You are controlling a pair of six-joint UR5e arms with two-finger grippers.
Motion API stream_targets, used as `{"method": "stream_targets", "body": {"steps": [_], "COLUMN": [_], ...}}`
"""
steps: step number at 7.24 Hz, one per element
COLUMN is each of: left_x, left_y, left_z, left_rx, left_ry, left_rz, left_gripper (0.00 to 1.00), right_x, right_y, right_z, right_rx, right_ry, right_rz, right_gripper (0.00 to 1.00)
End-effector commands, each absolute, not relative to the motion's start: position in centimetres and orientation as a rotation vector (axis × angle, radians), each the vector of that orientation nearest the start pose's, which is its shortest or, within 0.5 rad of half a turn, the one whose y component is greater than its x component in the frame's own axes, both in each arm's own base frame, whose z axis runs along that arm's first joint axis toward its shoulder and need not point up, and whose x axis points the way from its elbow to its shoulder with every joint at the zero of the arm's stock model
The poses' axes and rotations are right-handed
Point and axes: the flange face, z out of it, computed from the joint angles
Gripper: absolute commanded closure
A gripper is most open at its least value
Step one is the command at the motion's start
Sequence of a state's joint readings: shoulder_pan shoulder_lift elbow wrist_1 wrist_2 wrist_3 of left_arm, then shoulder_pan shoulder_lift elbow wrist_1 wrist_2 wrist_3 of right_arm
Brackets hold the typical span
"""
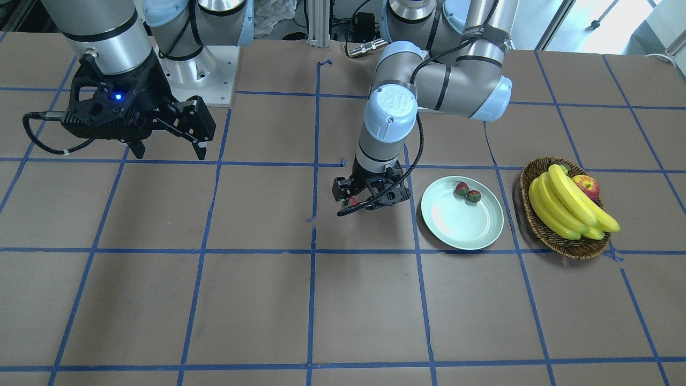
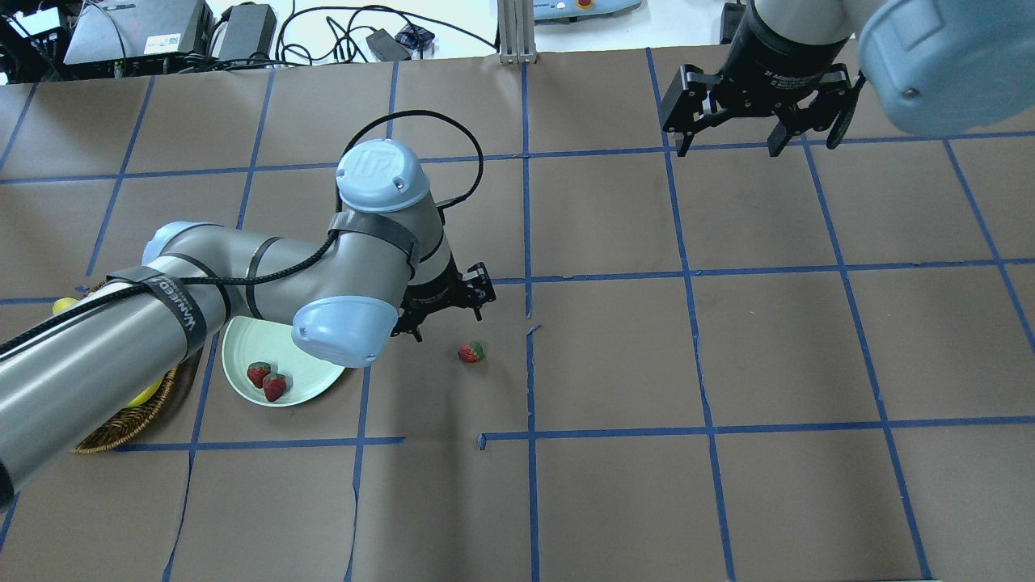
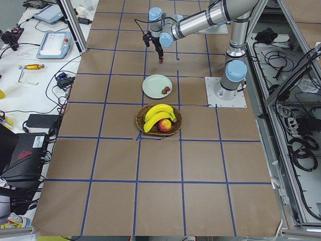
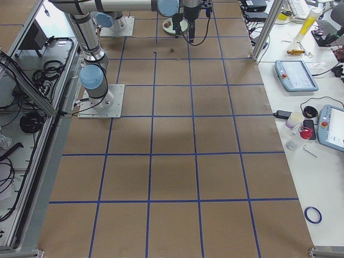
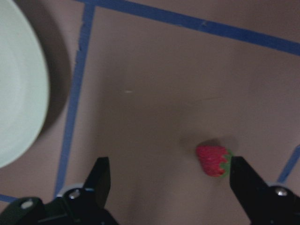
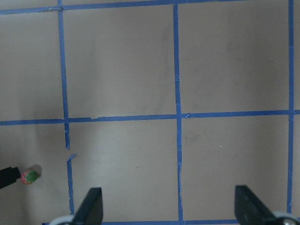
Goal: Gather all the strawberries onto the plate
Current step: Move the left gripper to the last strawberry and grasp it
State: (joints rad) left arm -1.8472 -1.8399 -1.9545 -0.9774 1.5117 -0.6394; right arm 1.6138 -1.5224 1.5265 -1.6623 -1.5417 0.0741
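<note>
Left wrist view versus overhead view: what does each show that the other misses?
Only the left wrist view plainly shows the left hand open, with the loose strawberry close to one finger. Only the overhead view shows two strawberries on the plate, the open right hand and the wicker basket. Both show the loose strawberry lying off the plate, and part of the plate.

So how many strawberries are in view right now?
3 strawberries. Two sit side by side on the plate; the third lies on the table beside the plate, under the left gripper's open fingers. None appears hidden.
</note>
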Motion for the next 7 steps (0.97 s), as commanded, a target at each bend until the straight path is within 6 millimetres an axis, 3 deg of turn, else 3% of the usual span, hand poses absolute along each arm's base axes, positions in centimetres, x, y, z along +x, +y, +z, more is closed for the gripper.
{"method": "stream_targets", "body": {"steps": [1, 2, 3, 5, 6, 7], "left_x": [-29.3, -29.9, -30.0, -29.8, -29.7, -29.7], "left_y": [-45.3, -45.0, -45.1, -45.2, -45.2, -45.2], "left_z": [19.2, 17.9, 17.3, 17.1, 17.1, 17.1], "left_rx": [-0.604, -0.582, -0.571, -0.546, -0.533, -0.531], "left_ry": [3.088, 3.08, 3.081, 3.062, 3.061, 3.061], "left_rz": [0.177, 0.2, 0.194, 0.165, 0.162, 0.162], "left_gripper": [0.19, 0.22, 0.32, 0.62, 0.82, 0.93], "right_x": [15.8, 15.8, 15.8, 15.8, 15.8, 15.8], "right_y": [-51.5, -51.5, -51.5, -51.5, -51.5, -51.5], "right_z": [49.7, 49.6, 49.5, 49.5, 49.5, 49.5], "right_rx": [0.046, 0.046, 0.043, 0.043, 0.043, 0.046], "right_ry": [3.104, 3.106, 3.106, 3.106, 3.106, 3.106], "right_rz": [-0.138, -0.133, -0.131, -0.131, -0.131, -0.131], "right_gripper": [0.0, 0.0, 0.0, 0.0, 0.0, 0.0]}}
